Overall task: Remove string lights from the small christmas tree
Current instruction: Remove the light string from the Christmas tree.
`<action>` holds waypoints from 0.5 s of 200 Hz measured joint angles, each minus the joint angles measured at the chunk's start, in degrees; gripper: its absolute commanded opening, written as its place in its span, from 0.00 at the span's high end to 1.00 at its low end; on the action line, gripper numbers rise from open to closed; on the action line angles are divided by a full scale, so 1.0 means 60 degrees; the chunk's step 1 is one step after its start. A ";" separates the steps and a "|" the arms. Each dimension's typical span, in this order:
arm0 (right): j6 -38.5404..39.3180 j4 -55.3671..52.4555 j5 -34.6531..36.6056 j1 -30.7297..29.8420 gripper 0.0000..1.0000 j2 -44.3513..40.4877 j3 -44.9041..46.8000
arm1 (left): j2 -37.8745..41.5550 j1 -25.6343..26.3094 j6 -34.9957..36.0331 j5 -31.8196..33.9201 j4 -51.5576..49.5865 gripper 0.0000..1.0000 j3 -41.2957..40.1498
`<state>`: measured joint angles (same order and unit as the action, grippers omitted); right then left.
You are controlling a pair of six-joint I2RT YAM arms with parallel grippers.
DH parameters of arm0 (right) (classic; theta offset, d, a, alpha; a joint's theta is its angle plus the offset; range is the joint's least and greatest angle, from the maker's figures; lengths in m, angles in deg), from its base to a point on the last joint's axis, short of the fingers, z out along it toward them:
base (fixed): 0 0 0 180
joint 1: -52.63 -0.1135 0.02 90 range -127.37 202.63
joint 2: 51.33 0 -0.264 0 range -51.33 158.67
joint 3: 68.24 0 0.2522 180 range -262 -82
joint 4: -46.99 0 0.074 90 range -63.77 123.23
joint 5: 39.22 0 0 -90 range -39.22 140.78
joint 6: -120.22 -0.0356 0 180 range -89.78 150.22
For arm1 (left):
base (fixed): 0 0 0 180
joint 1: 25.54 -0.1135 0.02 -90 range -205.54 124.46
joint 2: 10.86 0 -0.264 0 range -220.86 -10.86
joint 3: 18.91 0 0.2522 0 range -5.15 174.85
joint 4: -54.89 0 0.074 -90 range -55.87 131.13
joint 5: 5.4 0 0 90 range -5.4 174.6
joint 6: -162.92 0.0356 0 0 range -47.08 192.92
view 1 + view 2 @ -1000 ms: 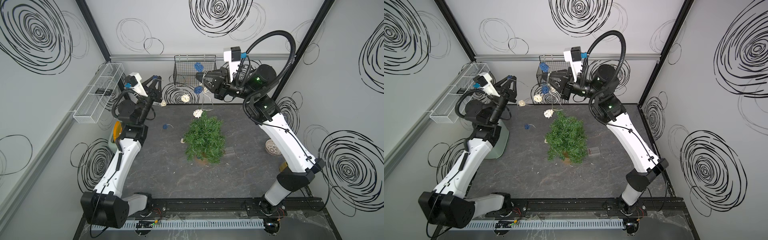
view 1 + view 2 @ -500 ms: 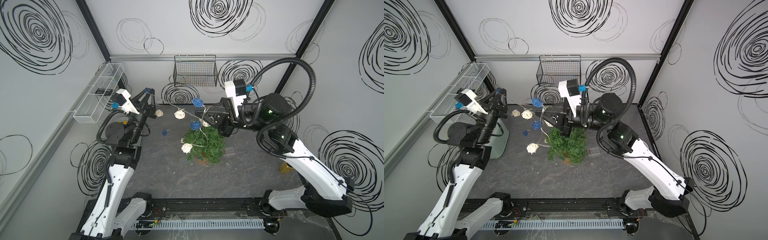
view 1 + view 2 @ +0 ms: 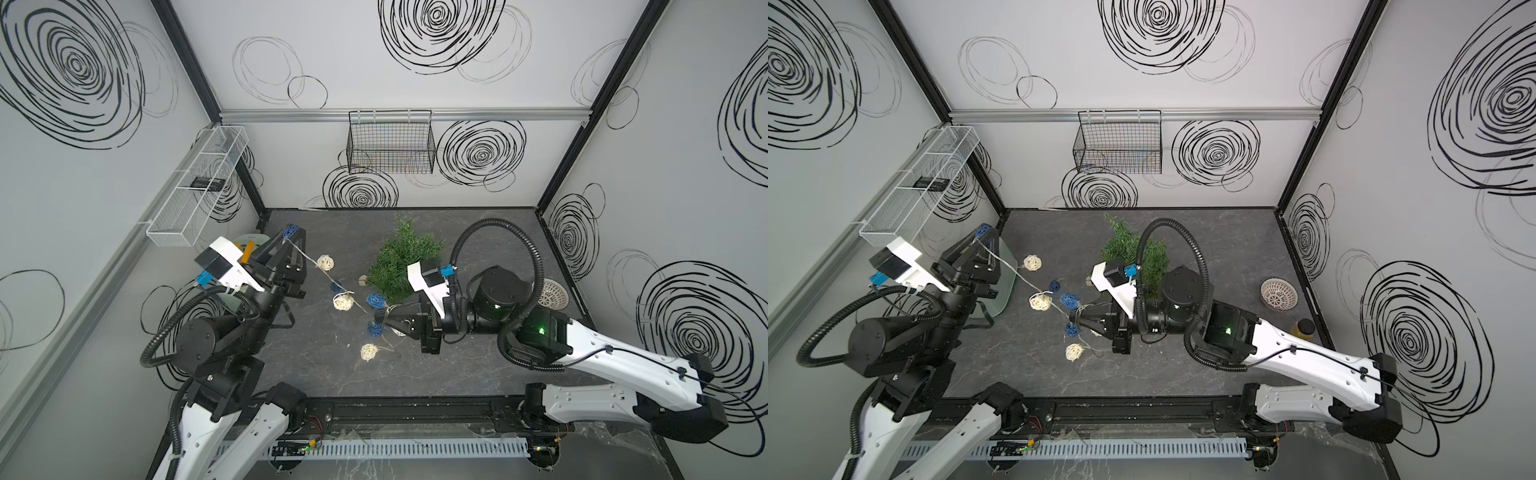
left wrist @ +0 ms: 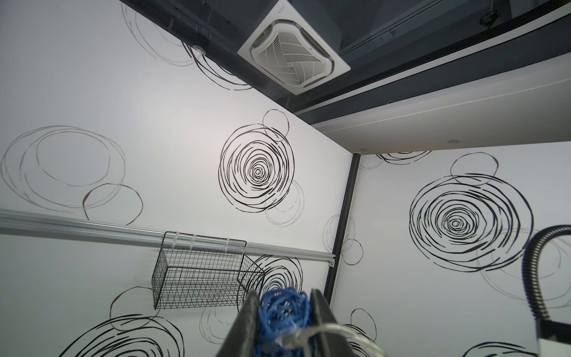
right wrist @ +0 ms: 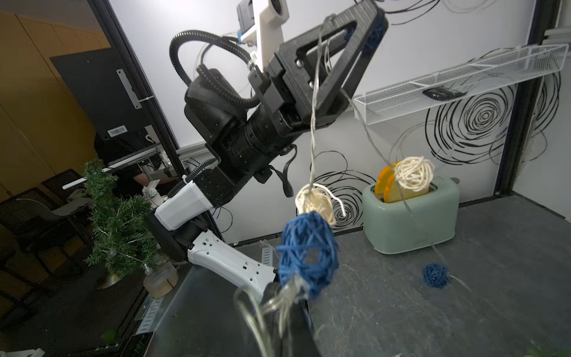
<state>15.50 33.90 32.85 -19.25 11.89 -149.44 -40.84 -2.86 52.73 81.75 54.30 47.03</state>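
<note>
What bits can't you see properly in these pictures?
The small christmas tree: base and lower branches, in both top views, hidden by the right arm.
The right gripper: in the right wrist view its jaws are blurred, covered by the string lights and cut off by the edge.
The toaster: in both top views, mostly behind the left gripper.
The dark thing in the white shelf: too small to name.

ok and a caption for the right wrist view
String lights hang between the left gripper, clamped on a blue ball, and the right gripper pinching the wire.
</note>
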 measured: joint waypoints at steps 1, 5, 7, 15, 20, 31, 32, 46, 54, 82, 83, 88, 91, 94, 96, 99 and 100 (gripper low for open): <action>0.0004 0.0004 0.0026 -0.0011 1.00 -0.0011 0.0022 | 0.0011 0.0011 0.0000 0.0011 -0.0007 0.73 -0.0011; 0.0007 0.0000 0.0113 -0.0073 1.00 -0.0047 0.0146 | 0.0073 0.0066 -0.0004 0.0044 -0.0055 0.73 -0.0073; 0.0011 0.0018 0.0160 -0.0109 1.00 -0.0073 0.0215 | 0.0098 0.0098 -0.0004 0.0062 -0.0069 0.74 -0.0106; 0.0036 0.0062 0.0328 -0.0200 1.00 -0.0153 0.0474 | 0.0171 0.0197 -0.0007 0.0113 -0.0189 0.73 -0.0237; 0.0036 0.0076 0.0423 -0.0244 1.00 -0.0189 0.0623 | 0.0211 0.0244 -0.0007 0.0138 -0.0259 0.73 -0.0313; 0.0044 0.0153 0.0627 -0.0335 1.00 -0.0280 0.0998 | 0.0284 0.0346 -0.0011 0.0168 -0.0419 0.73 -0.0503; 0.0044 0.0168 0.0656 -0.0346 1.00 -0.0288 0.1049 | 0.0288 0.0350 -0.0011 0.0168 -0.0433 0.73 -0.0514; 0.0044 0.0266 0.0889 -0.0433 1.00 -0.0324 0.1432 | 0.0280 0.0412 0.0011 0.0160 -0.0612 0.73 -0.0616; 0.0040 0.0324 0.1013 -0.0459 1.00 -0.0324 0.1574 | 0.0197 0.0441 0.0062 0.0113 -0.0641 0.73 -0.0601; 0.0044 0.0641 0.1333 -0.0510 1.00 -0.0357 0.1650 | -0.0739 0.0474 0.0412 -0.0004 -0.0659 0.73 0.0076; 0.0044 0.0670 0.1344 -0.0510 1.00 -0.0361 0.1647 | -0.0801 0.0474 0.0426 -0.0011 -0.0634 0.73 0.0127; 0.0051 0.0739 0.1381 -0.0517 1.00 -0.0379 0.1625 | -0.1016 0.0477 0.0532 -0.0025 -0.0612 0.73 0.0302; 0.0062 0.0780 0.1395 -0.0517 1.00 -0.0382 0.1617 | -0.1137 0.0477 0.0576 -0.0025 -0.0594 0.73 0.0397; 0.0073 0.0820 0.1413 -0.0517 1.00 -0.0390 0.1599 | -0.1293 0.0484 0.0663 -0.0029 -0.0590 0.73 0.0525; 0.0069 0.0845 0.1428 -0.0517 1.00 -0.0393 0.1585 | -0.1373 0.0488 0.0688 -0.0044 -0.0565 0.73 0.0605; 0.0084 0.0882 0.1446 -0.0517 1.00 -0.0393 0.1559 | -0.1504 0.0492 0.0758 -0.0051 -0.0546 0.73 0.0707; 0.0087 0.0892 0.1457 -0.0517 1.00 -0.0397 0.1555 | -0.1537 0.0492 0.0780 -0.0055 -0.0543 0.73 0.0736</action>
<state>16.03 39.25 41.59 -22.35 9.51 -140.11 -50.06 0.09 57.41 81.42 51.04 51.45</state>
